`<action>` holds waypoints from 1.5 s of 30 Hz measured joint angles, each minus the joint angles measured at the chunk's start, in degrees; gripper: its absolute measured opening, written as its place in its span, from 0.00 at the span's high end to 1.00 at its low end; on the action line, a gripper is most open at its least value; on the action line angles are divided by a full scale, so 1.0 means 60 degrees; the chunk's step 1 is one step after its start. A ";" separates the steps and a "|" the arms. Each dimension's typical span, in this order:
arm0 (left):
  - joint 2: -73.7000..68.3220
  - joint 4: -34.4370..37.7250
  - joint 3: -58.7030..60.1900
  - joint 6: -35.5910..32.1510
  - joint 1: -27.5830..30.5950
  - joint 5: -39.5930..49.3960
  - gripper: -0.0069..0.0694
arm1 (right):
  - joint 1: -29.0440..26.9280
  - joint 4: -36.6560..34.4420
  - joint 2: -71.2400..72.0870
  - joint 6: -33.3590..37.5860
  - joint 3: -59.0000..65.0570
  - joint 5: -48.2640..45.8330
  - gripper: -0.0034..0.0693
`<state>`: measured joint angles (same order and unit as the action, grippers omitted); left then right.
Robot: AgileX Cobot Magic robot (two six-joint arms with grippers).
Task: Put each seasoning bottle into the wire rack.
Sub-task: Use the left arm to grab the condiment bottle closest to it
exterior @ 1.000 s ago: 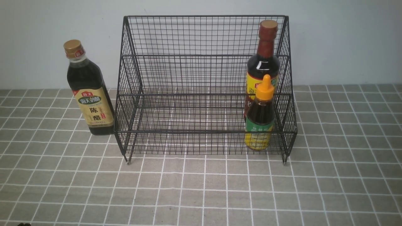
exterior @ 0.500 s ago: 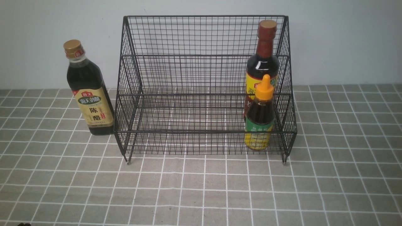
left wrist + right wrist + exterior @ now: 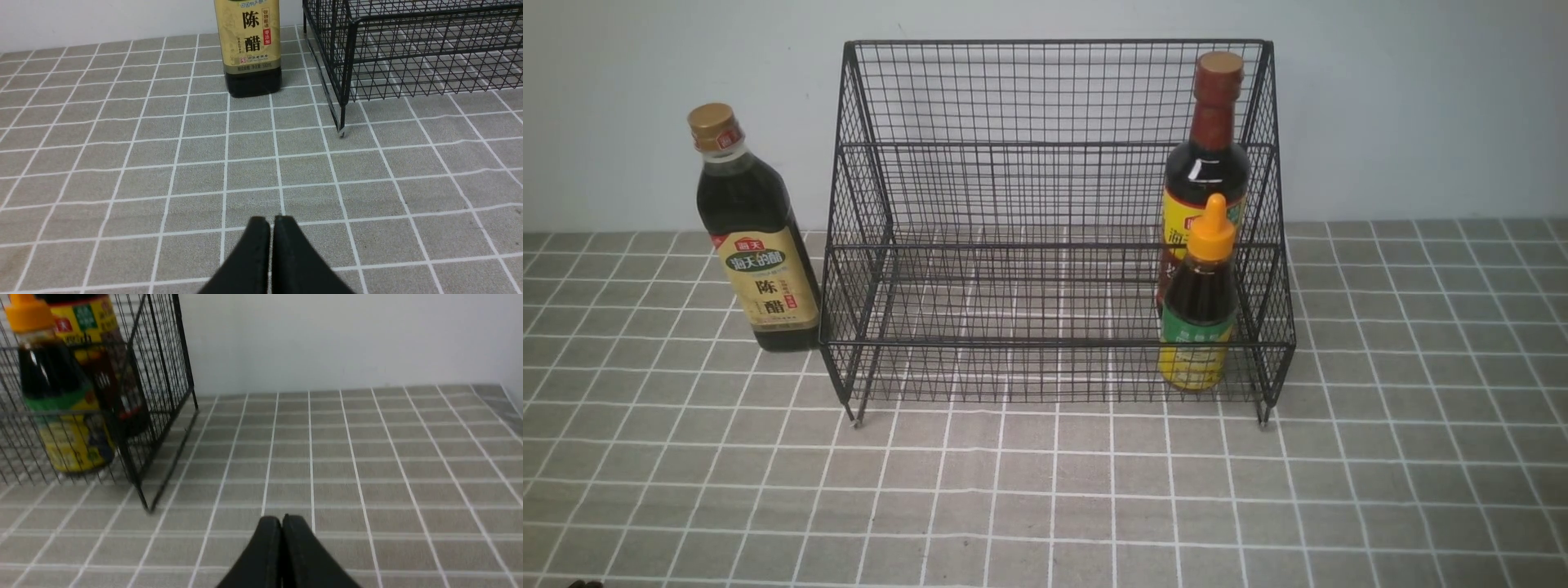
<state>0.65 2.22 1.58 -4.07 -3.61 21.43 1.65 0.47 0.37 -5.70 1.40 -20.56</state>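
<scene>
While both arms sit low and well in front of the wire rack (image 3: 1054, 98), neither one shows in the front view. The left gripper (image 3: 271, 222) points forward over the gray checked cloth (image 3: 1045, 490), toward the rack's left front foot and the bottle next to it. Its two black fingers are pressed together with nothing between them. The right gripper (image 3: 282, 520) points forward too, past the rack's right side, toward the pale wall (image 3: 1421, 106). Its fingers are also pressed together and hold nothing.

All three bottles have dark liquid inside and stand up straight. The gold-cap bottle (image 3: 756, 245) is tall and has a tan label with writing on it. It stands on the cloth outside the rack, just beside the rack's left side, with a small gap between them.

The rack is black wire mesh with a tall back, sloped sides and short feet. It has three steps and stands on the cloth near the wall. Two bottles are inside it, both at its right end. The tall bottle with the brown-red neck (image 3: 1207, 171) and yellow-red label is on the middle step. The small bottle with the orange nozzle cap (image 3: 1199, 310) and green-yellow label is on the front step, right in front of the tall one, hiding part of its label.
</scene>
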 joint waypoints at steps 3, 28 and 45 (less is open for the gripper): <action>0.0000 0.0000 0.0000 0.0000 0.0000 0.0000 0.92 | 0.0000 0.0000 0.0020 0.0064 -0.0015 -0.0083 0.97; 0.0000 0.0000 0.0000 0.0000 0.0000 0.0000 0.92 | -0.0007 0.0000 0.0031 0.0076 -0.0015 -0.0086 0.97; 0.0000 0.0885 0.0030 0.0433 0.0000 -0.5006 0.92 | -0.0007 0.0000 0.0049 0.0076 -0.0015 -0.0103 0.97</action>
<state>0.65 7.53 1.76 -1.47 -3.61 -8.61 1.60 0.47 0.66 -5.24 1.31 -21.18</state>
